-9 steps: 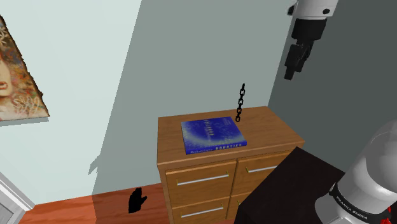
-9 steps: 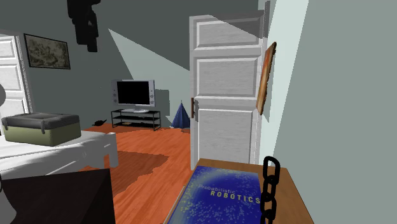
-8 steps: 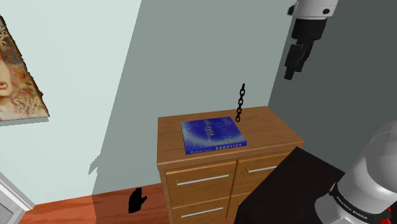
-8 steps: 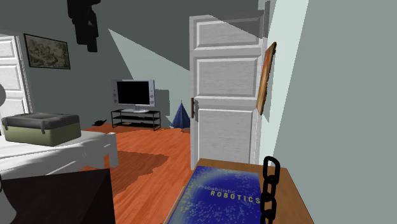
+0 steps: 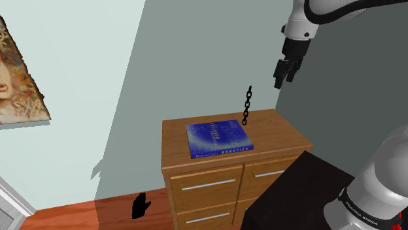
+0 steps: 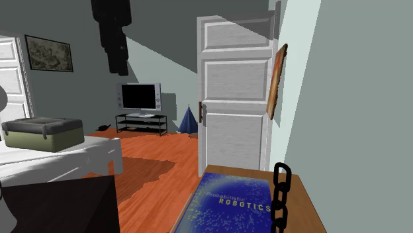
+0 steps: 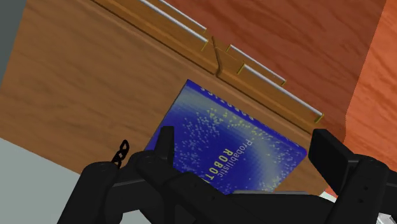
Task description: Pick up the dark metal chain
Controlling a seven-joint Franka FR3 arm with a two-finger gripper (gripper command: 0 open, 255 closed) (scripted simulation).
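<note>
Approach stage of the chain pick. The dark chain (image 5: 246, 106) stood nearly upright at the rear edge of the wooden dresser (image 5: 288, 131), close to the grey wall (image 5: 196, 59); its long axis ran vertically, and its lowest link rested on the dresser top just behind the far corner of the blue book (image 5: 218, 138). The gripper (image 5: 284, 78) hung in the air, well apart from the chain, above it and toward the shoulder view's right. The chain therefore lay down and to that view's left of the fingers.

In the wrist view the fingers (image 7: 331, 156) stood apart with nothing between them except the book cover far below. The chain (image 7: 119, 153) appeared there as a short dark strip at the seam of dresser top and wall, outside the gap and beyond the finger nearer the wall. By judgement, the coming move required a shift toward the wall before the descent, with the open gap set across the vertical links.

The second exterior view showed the chain (image 6: 281, 198) link by link, just beside the book's edge, and the gripper as a dark shape high above the floor. Whether the chain touched the wall could not be told. The shoulder view alone gave the height separating gripper and chain.
</note>
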